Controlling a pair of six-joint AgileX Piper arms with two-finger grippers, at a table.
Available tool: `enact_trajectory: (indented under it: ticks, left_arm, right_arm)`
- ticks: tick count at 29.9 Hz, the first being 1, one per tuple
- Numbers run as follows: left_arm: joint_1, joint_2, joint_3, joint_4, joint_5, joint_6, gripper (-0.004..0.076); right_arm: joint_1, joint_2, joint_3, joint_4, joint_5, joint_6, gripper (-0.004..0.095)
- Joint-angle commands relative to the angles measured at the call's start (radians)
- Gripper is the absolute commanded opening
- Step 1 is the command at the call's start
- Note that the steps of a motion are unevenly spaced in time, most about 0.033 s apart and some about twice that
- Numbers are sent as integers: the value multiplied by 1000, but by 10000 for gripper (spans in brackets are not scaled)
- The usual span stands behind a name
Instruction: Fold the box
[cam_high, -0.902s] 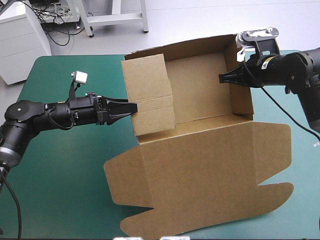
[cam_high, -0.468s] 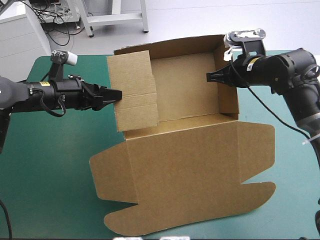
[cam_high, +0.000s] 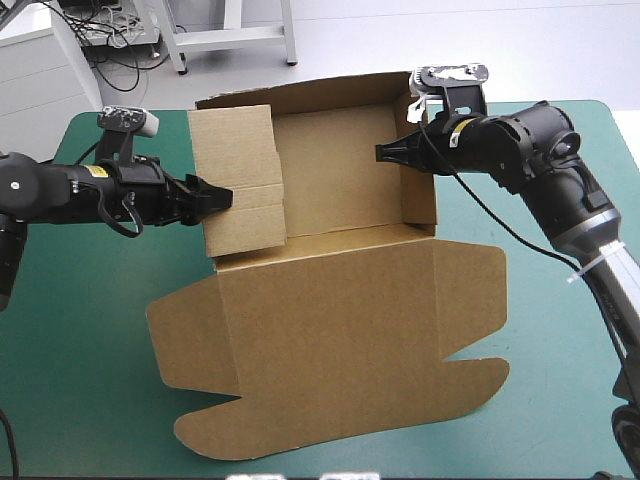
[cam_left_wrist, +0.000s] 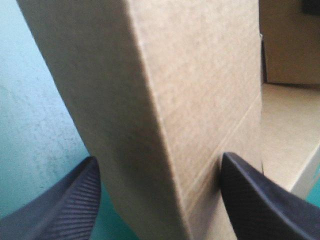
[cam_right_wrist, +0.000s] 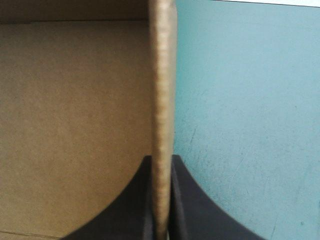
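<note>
The brown box (cam_high: 340, 195) stands as an open tray with raised walls, its lid (cam_high: 330, 340) flat toward the table's front. My left gripper (cam_high: 218, 195) is open, its fingers astride the folded left wall (cam_high: 240, 185). The left wrist view shows that doubled wall (cam_left_wrist: 165, 100) filling the gap between the two black fingers (cam_left_wrist: 65, 205). My right gripper (cam_high: 385, 153) is shut on the top edge of the right wall (cam_high: 420, 195). In the right wrist view the wall's edge (cam_right_wrist: 162, 75) runs straight out from the right gripper (cam_right_wrist: 161, 200), tray floor on one side, cover on the other.
Teal-green cover (cam_high: 80, 330) lies bare to the left of the lid, and more of the cover (cam_high: 570, 390) shows at the front right. The box's back wall (cam_high: 300, 95) sits near the table's far edge.
The whole box has slid to the left across the table, and both grippers moved left with it. Each gripper stays on its own wall.
</note>
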Motion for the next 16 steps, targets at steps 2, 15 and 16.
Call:
enact_trajectory:
  ticks: [2,15,16]
  left_arm:
    - [-94,-27,-30,143,-119,-104,452]
    - [-373,133,-195,595,-93,-454,403]
    - [-383,146,-213,619,-92,-472,403]
  right_arm:
    - [5,-34,-28,9,-98,34,-19]
    - [5,-34,-28,-38,-67,38,-19]
    - [5,-34,-28,-42,-67,38,-19]
